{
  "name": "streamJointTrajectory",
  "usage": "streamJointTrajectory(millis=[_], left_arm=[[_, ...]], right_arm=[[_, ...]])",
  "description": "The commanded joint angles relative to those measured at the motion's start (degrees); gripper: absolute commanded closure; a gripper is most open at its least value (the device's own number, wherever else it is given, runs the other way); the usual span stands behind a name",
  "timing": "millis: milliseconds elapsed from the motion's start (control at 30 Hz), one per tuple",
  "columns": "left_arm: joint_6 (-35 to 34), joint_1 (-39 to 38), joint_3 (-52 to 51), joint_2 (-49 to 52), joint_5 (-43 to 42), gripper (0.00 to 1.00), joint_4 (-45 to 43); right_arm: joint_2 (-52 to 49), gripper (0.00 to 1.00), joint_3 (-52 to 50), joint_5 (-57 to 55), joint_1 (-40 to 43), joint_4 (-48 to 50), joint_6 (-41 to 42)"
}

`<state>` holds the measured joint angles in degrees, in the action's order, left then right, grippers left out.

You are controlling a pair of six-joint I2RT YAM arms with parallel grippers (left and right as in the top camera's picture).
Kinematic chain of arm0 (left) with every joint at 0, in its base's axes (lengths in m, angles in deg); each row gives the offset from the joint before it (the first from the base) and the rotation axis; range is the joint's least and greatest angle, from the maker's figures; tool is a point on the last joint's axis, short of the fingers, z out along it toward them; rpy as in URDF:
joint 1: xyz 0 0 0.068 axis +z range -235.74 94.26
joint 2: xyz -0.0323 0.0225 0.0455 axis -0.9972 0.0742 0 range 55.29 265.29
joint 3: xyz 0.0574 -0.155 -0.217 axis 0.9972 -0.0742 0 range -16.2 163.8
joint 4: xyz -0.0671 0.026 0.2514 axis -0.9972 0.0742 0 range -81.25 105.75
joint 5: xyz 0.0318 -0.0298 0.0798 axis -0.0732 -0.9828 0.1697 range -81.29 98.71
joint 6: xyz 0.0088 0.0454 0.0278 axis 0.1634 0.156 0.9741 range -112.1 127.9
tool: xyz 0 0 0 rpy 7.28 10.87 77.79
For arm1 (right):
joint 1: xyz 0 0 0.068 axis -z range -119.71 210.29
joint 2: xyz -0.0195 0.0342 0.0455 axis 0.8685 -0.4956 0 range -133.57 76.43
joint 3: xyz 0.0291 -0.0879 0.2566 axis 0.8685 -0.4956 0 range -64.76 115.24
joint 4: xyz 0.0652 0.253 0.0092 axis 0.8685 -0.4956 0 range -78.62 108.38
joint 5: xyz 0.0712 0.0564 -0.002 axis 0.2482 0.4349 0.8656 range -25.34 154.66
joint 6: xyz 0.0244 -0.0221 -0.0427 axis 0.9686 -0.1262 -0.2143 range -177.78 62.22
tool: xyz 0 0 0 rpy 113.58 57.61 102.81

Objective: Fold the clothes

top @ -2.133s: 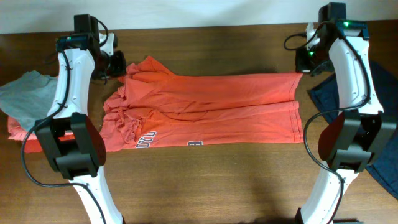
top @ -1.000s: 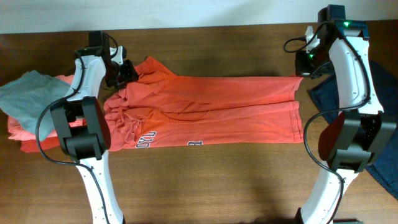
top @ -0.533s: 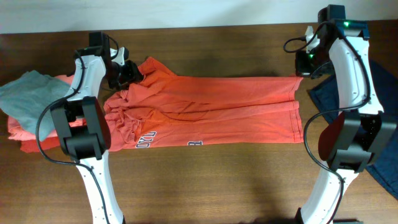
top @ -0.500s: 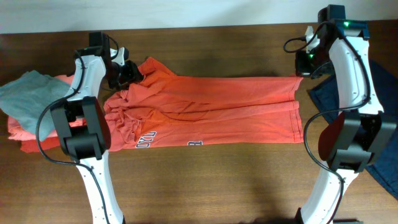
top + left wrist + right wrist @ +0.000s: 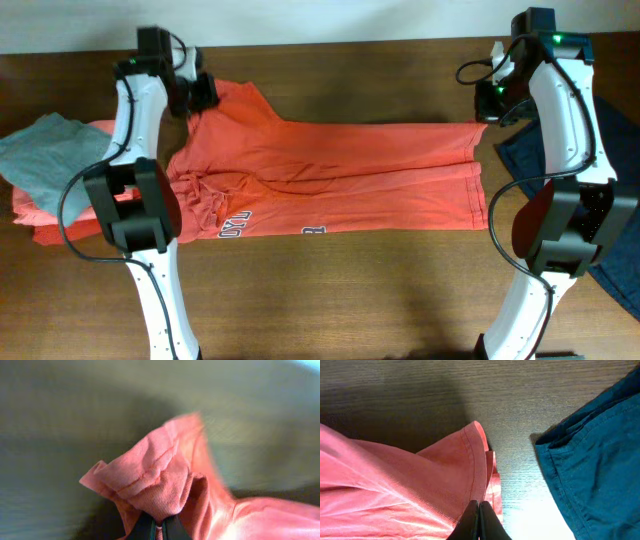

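Brown wooden table (image 5: 330,290) shows bare along the near edge. Beyond it one orange shirt (image 5: 340,180) lies spread across the middle, with white lettering (image 5: 232,228) on its near hem. At the far edge two grippers each pinch a corner. The left gripper (image 5: 200,92) is clamped on the bunched left end and the right gripper (image 5: 488,108) on the right hem, likely to stretch that edge flat. Three other garments sit aside: a grey top (image 5: 40,155) and a coral garment (image 5: 35,228) to the left, a blue cloth (image 5: 615,260) to the right.
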<state>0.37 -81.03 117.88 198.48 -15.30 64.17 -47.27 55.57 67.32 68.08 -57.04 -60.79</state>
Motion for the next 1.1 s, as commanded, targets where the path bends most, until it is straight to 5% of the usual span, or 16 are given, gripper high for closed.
streamJointTrajectory(millis=[0, 200, 367, 833, 1067], left_arm=[[0.94, 0.39, 9.40, -0.74, -0.22, 0.98, 1.01], [2.36, 0.37, 11.96, -0.70, 0.00, 0.93, 7.67], [3.32, 0.37, 11.96, -0.70, 8.39, 0.92, 16.57], [4.57, 0.35, 11.96, -0.70, 20.22, 1.00, 40.13], [4.57, 0.33, 9.18, -0.70, 20.02, 1.00, 41.31]], right_arm=[[0.59, 0.96, 0.42, 0.09, -0.22, 0.37, 0.31], [0.59, 0.96, 0.42, 0.11, -0.22, 0.35, 0.28], [0.59, 0.96, 0.42, 0.09, -0.22, -0.22, 0.26], [0.55, 0.96, -3.41, -6.38, 0.07, -8.61, 0.31], [0.55, 0.96, -10.01, -6.40, 1.29, -5.95, 0.31]])
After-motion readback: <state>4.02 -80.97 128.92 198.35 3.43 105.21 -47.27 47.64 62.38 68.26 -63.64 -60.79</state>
